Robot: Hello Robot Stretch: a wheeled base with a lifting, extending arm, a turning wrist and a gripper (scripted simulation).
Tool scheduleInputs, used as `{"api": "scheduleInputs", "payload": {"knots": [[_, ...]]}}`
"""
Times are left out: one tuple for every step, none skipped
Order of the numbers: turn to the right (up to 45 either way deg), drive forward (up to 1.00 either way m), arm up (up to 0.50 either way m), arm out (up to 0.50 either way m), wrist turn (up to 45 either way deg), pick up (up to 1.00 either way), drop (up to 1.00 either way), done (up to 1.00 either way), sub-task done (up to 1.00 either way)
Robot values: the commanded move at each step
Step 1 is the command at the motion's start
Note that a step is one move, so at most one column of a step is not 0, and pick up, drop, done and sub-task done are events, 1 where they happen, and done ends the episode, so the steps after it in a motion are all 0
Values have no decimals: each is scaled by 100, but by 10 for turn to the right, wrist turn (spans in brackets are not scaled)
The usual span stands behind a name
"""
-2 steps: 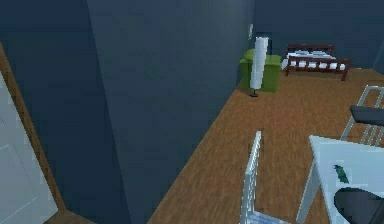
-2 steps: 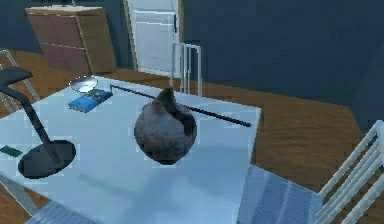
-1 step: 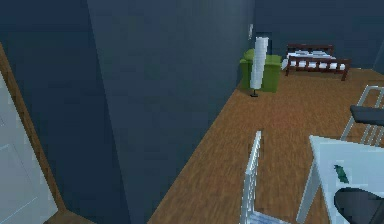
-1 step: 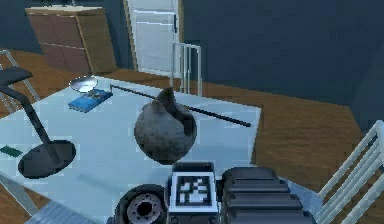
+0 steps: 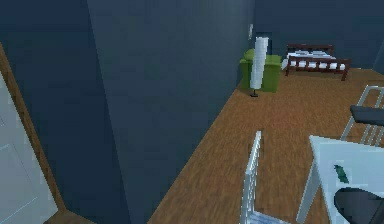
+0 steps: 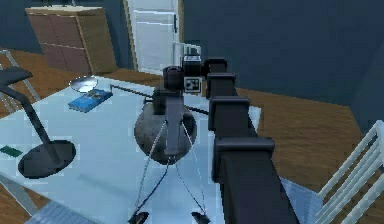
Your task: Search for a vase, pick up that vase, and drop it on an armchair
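On the table (image 6: 100,178): one bowl (image 6: 83,84), contents unclear; one blue book (image 6: 90,100); one dark round vase (image 6: 150,132); whether the end effector (image 6: 168,214) holds anything cannot be told.

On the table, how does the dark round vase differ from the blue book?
The dark round vase is grey-brown and bulbous; the blue book is flat and rectangular. The vase looks larger than the book. The vase is mid-table; the book lies toward the arm side view's left. Both show against the pale table.
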Motion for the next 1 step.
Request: {"api": "scheduleInputs", "payload": {"knots": [[0,0,0,0,450,0,0,0,0]]}}
